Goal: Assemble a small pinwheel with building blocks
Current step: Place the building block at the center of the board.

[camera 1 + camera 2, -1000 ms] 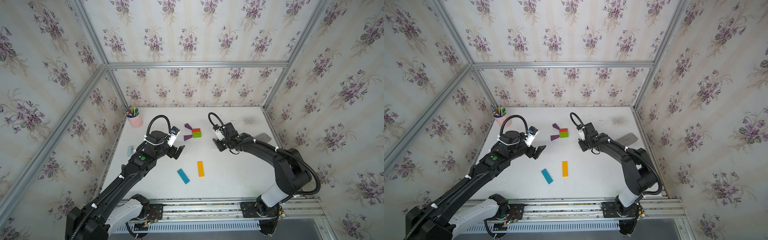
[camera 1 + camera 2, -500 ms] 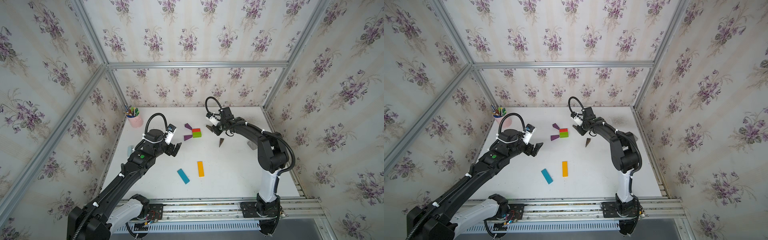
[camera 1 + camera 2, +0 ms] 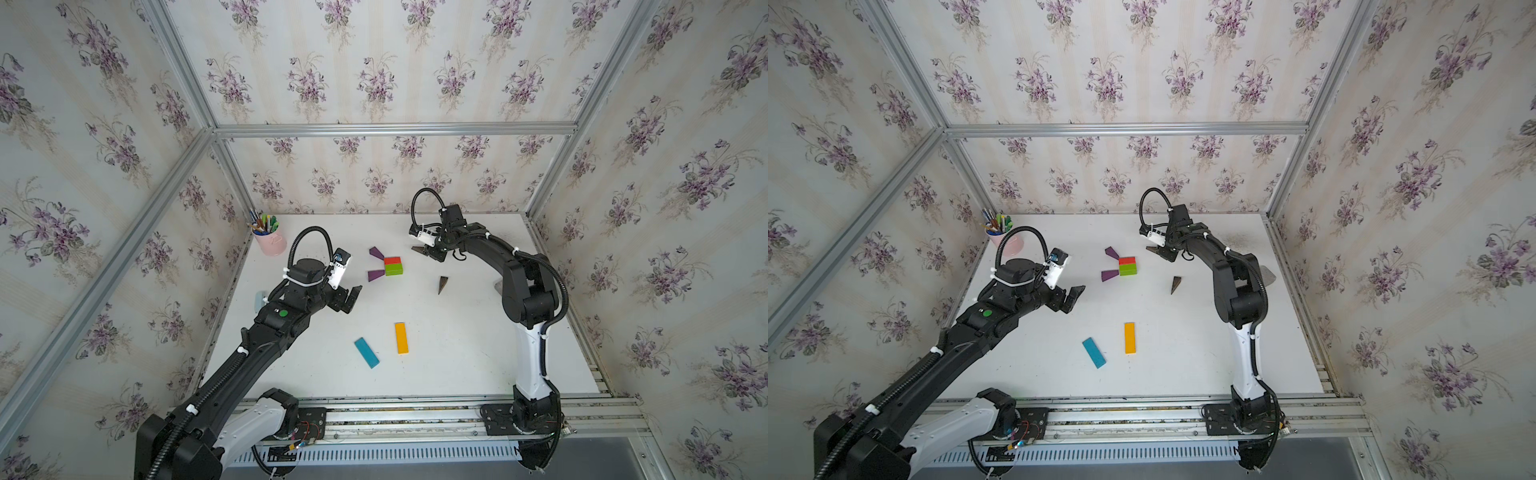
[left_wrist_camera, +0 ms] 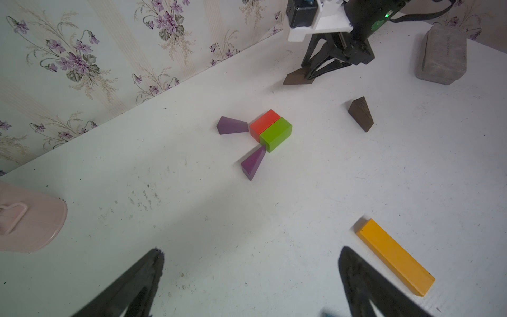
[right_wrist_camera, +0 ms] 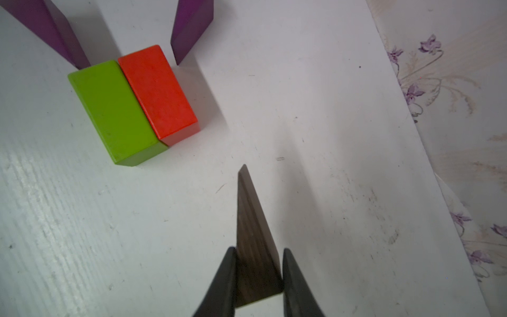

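Swinging up from the middle of the surface [image 3: 457,353] over the last second, my right arm now reaches toward 12 o'clock. Left tool [image 3: 351,299] hangs wide apart, empty, at 8 o'clock of the pinwheel [image 3: 388,266]. Blue bar [image 3: 366,352] and orange bar [image 3: 401,338] lie unplaced at 6 o'clock. Two purple wedges [image 3: 376,252] meet the red block [image 3: 392,260] and green block [image 3: 393,269]: about half built, I judge. Right tool [image 3: 430,251], low at 2 o'clock, is clamped on a brown wedge [image 5: 255,233]; the other brown wedge [image 3: 443,284] lies loose at 4 o'clock.
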You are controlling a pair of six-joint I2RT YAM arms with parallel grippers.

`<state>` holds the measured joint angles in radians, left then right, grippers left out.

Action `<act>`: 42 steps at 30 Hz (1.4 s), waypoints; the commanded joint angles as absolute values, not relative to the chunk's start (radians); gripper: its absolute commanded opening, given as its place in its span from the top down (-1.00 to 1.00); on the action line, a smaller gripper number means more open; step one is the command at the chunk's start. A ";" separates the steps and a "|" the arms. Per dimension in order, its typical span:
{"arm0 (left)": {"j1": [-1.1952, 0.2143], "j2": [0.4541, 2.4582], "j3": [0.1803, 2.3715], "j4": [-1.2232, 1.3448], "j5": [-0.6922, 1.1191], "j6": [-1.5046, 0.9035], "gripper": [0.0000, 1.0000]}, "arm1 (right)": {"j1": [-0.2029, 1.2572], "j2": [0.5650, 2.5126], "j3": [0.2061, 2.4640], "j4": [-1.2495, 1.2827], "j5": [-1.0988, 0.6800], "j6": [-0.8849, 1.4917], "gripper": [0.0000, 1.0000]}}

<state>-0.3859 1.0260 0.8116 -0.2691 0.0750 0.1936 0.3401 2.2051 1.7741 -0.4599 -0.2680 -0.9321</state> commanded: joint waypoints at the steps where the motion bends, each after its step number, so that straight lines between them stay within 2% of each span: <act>1: -0.384 1.025 0.811 -0.230 0.098 0.199 -0.99 | 0.338 2.256 1.834 -0.521 -0.268 -1.055 0.53; 8: -0.381 1.020 0.808 -0.218 0.118 0.203 -0.99 | 0.334 2.343 1.971 -0.618 -0.274 -1.158 0.42; 14: -0.380 1.019 0.808 -0.215 0.118 0.206 -0.99 | 0.336 2.358 1.981 -0.671 -0.355 -1.301 0.42; 21: -0.380 1.006 0.800 -0.214 0.097 0.212 -0.99 | 0.336 2.372 1.983 -0.646 -0.365 -1.292 0.43; 28: -0.379 1.013 0.805 -0.213 0.101 0.213 -0.99 | 0.334 2.300 1.944 -0.512 -0.393 -1.124 0.14; 32: -0.377 1.005 0.805 -0.213 0.101 0.215 -0.99 | 0.334 2.246 1.918 -0.530 -0.369 -0.904 -0.09; 37: -0.374 1.007 0.810 -0.214 0.107 0.211 -0.99 | 0.378 2.152 1.708 -0.391 -0.214 -0.679 -0.07; 42: -0.373 1.015 0.810 -0.204 0.130 0.195 -0.99 | 0.375 2.132 1.609 -0.357 -0.269 -0.547 0.06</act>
